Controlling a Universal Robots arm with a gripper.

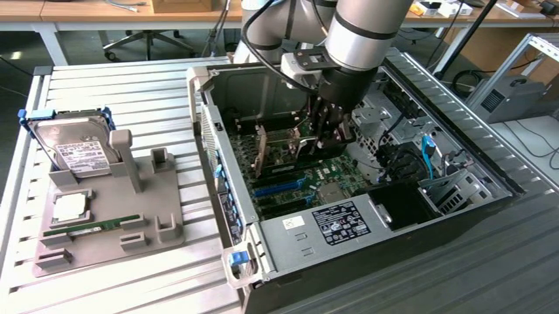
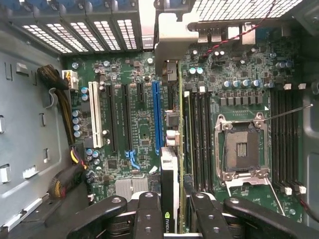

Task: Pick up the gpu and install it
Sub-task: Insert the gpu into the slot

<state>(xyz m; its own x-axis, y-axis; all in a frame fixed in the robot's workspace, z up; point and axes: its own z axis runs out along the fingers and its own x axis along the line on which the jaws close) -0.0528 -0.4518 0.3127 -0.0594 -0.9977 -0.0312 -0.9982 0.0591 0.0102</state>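
Gripper (image 1: 330, 131) is down inside the open PC case (image 1: 489, 170), jaws clamped on the gpu (image 2: 169, 174). The fingers (image 2: 148, 211) grip the card from both sides. Card is held edge-on over the motherboard (image 2: 129, 74), just beside the long blue slot (image 2: 157, 114) – can't tell if its edge touches the board. CPU socket (image 2: 241, 149) lies well apart. On the exterior view's left, outside the case, a grey fixture (image 1: 162, 222) holds a hard drive (image 1: 74, 147) and RAM stick (image 1: 91, 226) – both untouched.

We see the gpu (image 2: 169, 191) edge-on, a thin dark card standing upright over the motherboard (image 2: 144, 144), just beside the blue slot (image 2: 157, 119).
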